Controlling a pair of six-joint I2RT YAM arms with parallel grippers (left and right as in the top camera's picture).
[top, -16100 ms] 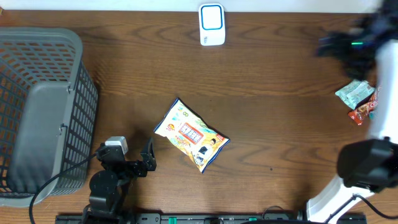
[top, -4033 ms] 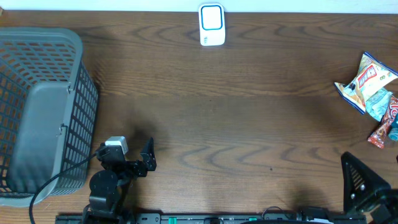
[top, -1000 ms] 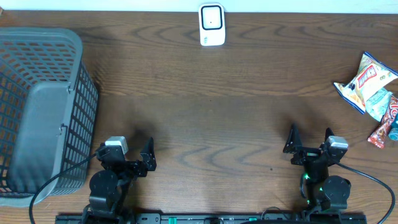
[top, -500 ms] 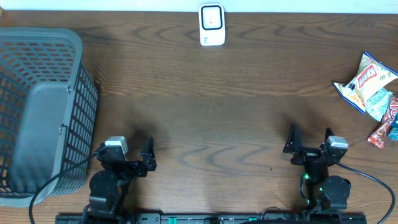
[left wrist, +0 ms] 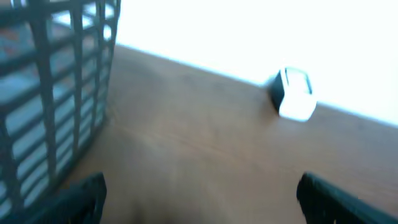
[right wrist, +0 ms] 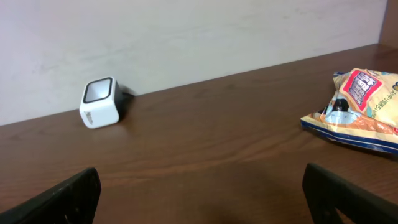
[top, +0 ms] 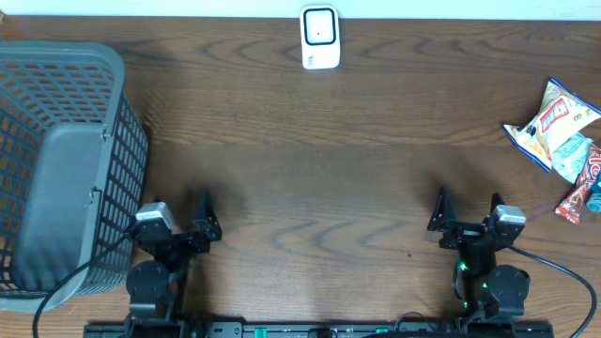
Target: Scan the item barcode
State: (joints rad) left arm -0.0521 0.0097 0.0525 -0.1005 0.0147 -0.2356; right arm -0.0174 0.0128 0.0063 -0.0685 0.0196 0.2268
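Note:
The white barcode scanner (top: pixel 319 38) stands at the table's far edge, also seen as the scanner (right wrist: pixel 101 102) and, blurred, as the scanner (left wrist: pixel 293 93). A yellow and white snack bag (top: pixel 552 120) lies at the right edge, flat on the wood as the bag (right wrist: pixel 360 109). My left gripper (top: pixel 178 216) stands open near the front left, nothing between its jaws (left wrist: pixel 199 202). Near the front right, my right gripper (top: pixel 467 211) is open and empty too (right wrist: pixel 202 202), well short of the bag.
A grey mesh basket (top: pixel 131 150) fills the left side, close beside my left gripper, its wall (left wrist: pixel 56 93) near in the left wrist view. A teal packet (top: pixel 573 155) and a red packet (top: pixel 580 192) lie below the snack bag.
My left gripper has shifted a little to the left, toward the basket, and its wrist view is blurred. The right arm and the objects have not moved.

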